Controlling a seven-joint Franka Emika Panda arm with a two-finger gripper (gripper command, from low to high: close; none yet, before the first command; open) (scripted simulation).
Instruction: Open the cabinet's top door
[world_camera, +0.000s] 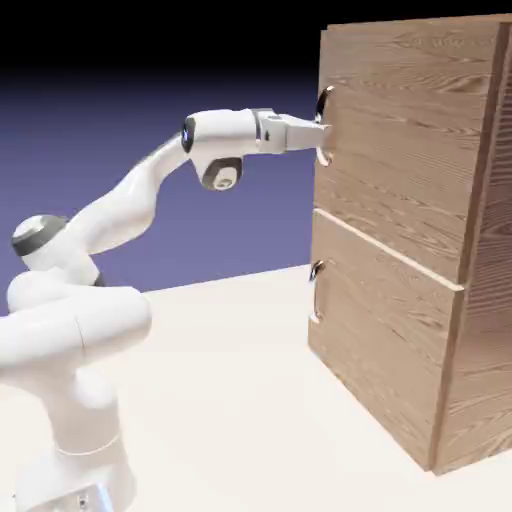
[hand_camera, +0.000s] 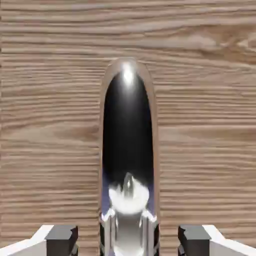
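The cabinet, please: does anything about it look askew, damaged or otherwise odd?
Nothing stands out: the cabinet stands upright, the top door and the lower door sit shut, and the open claw straddles the handle.

pale table (world_camera: 250, 400), blue-violet backdrop (world_camera: 120, 150)

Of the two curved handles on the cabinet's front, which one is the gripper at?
The upper handle, on the top door: the gripper meets it level, while the lower handle sits untouched below.
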